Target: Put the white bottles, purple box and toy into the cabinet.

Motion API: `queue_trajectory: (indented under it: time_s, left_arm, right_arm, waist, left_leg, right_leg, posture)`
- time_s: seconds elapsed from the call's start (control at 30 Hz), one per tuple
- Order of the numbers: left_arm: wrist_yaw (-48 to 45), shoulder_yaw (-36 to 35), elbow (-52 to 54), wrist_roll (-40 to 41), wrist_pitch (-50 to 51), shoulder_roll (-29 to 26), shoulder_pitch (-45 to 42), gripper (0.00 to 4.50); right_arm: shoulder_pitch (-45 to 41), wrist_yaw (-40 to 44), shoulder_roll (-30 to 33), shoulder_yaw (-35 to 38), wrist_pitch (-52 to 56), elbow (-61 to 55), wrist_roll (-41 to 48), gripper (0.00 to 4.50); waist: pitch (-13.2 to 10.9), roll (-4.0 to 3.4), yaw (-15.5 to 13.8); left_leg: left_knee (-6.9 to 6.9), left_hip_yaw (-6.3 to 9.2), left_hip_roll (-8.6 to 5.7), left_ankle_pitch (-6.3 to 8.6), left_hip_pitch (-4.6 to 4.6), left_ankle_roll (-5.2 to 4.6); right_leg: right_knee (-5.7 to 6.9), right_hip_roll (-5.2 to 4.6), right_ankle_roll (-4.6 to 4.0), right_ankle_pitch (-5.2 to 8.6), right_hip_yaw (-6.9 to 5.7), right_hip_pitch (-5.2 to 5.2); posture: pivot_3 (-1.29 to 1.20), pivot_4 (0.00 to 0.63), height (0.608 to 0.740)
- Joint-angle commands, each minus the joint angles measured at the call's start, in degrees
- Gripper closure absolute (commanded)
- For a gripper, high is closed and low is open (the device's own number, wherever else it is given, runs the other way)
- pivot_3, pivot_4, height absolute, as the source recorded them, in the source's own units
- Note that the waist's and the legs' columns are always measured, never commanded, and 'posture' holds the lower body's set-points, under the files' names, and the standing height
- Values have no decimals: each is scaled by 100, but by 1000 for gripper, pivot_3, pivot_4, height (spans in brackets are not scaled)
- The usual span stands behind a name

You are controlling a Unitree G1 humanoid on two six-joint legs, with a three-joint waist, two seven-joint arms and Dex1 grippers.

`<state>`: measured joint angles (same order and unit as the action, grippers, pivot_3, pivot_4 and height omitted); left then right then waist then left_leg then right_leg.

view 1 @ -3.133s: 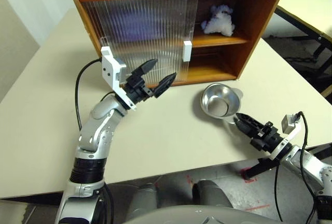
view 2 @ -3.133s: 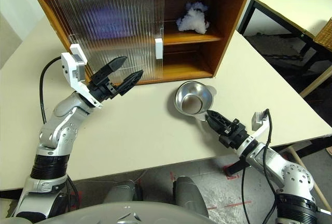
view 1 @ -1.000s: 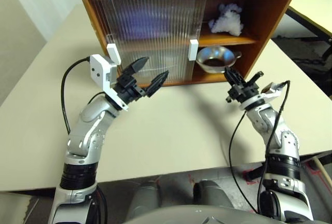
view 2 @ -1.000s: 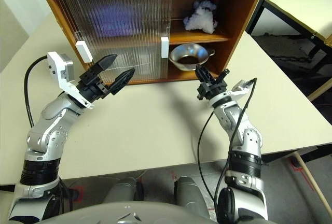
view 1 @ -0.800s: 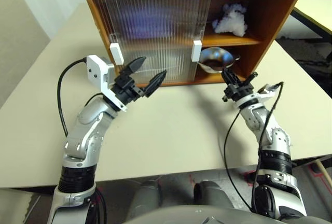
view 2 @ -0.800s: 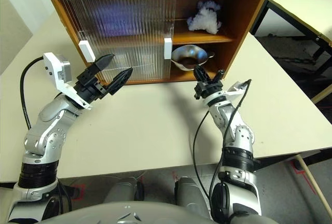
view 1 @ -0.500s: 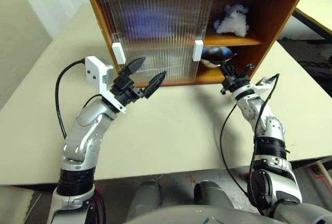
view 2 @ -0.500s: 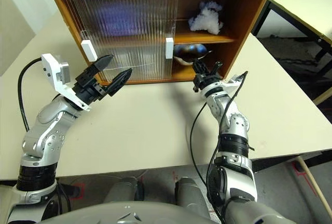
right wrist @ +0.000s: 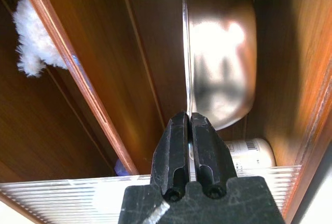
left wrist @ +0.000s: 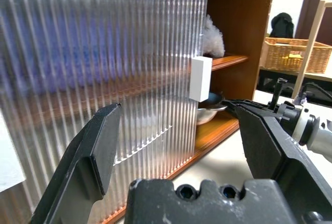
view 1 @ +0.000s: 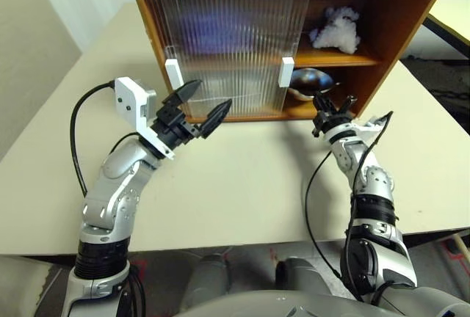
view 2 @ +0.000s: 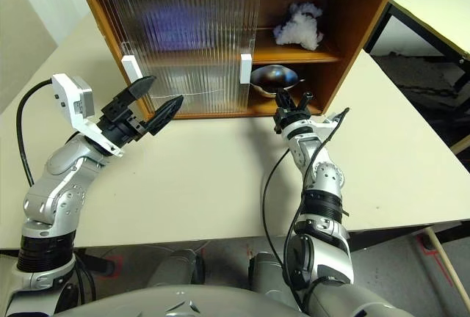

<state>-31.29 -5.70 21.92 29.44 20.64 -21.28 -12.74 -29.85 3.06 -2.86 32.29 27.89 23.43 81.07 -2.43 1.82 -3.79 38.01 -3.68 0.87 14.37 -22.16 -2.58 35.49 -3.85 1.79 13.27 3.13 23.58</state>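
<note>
The cabinet (view 1: 382, 9) stands at the back of the table, its right side open. The fluffy white toy (view 1: 335, 29) sits on the upper shelf. The purple box (view 1: 213, 27) shows as a lilac blur behind the ribbed doors. One of the white bottles (right wrist: 251, 154) lies on the lower level behind the door edge. My right gripper (view 1: 319, 101) is shut on the rim of a steel bowl (view 1: 308, 82), which is tipped on edge inside the lower right compartment. In front of the ribbed doors my left gripper (view 1: 212, 93) hangs open, holding nothing.
Two white handles (view 1: 287, 72) mark the sliding doors, which cover the cabinet's left and middle. The beige table (view 1: 242, 177) spreads in front of the cabinet. Another table (view 2: 433, 9) stands off to the right across a gap.
My right gripper has pushed forward and down, carrying the bowl deeper into the lower compartment. The left arm has kept its place. The view has shifted a little.
</note>
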Motion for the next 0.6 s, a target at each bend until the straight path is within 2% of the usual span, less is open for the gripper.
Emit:
queue_trajectory:
  time_s: [0.03, 0.6]
  left_arm:
    - [38, -33, 138, 63, 82, -40, 74, 0]
    - [91, 7, 169, 41, 79, 12, 82, 0]
  right_arm:
    - [-25, 98, -36, 106, -176, 112, -215, 4483]
    - [-136, 666, 48, 361, -691, 737, -917, 4483]
  waist:
    - [0, 0, -32]
    - [2, -3, -53]
  left_leg:
    - [0, 0, 0, 0, 0, 0]
    - [0, 0, 0, 1, 0, 2]
  right_leg:
    - [0, 0, 0, 0, 0, 0]
    - [2, -1, -3, -2, -2, 1]
  posture:
    - [242, 0, 740]
    - [232, 0, 740]
